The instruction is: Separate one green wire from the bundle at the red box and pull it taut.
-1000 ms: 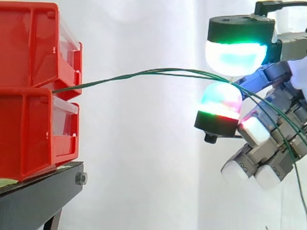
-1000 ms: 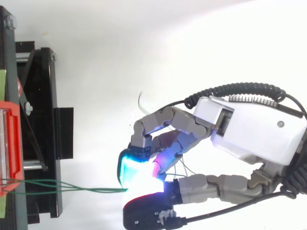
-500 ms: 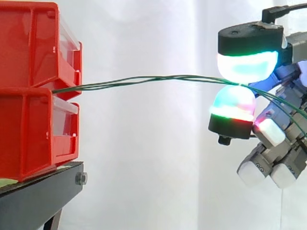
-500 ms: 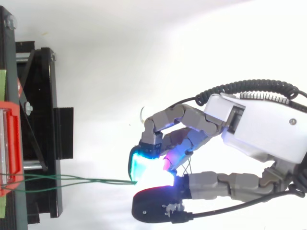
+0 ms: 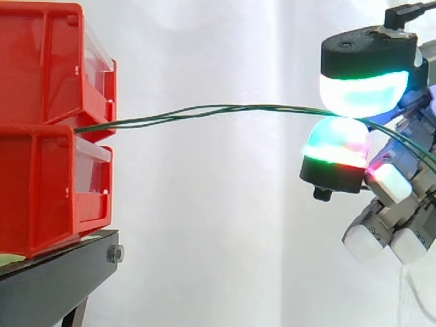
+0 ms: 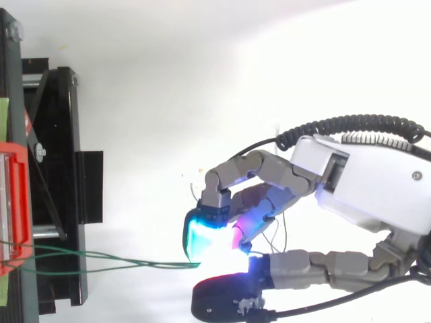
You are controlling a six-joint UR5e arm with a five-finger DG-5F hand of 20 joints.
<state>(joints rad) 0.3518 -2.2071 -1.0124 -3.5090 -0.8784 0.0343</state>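
Note:
Thin green wires (image 5: 204,111) run from the gap between the two stacked red boxes (image 5: 54,129) rightward in a shallow arc to the hand (image 5: 398,184). They end between two glowing fingertips (image 5: 361,92), one cyan-green above and one cyan-red below, which pinch them. Behind the pinch the wire ends trail down to the right. From above, the wires (image 6: 101,259) leave the red box (image 6: 13,202) as separate strands that meet at the pinch, with the hand (image 6: 363,195) curled over them. The other fingers are bent below.
The red boxes stand on a black stand (image 5: 54,279), which from above is the black frame (image 6: 57,182) at the left. A white curtain backs the scene, with open space between boxes and hand.
The hand has moved to the right, away from the boxes, keeping its pinch on the wires. The wires' arc has flattened and stretched out.

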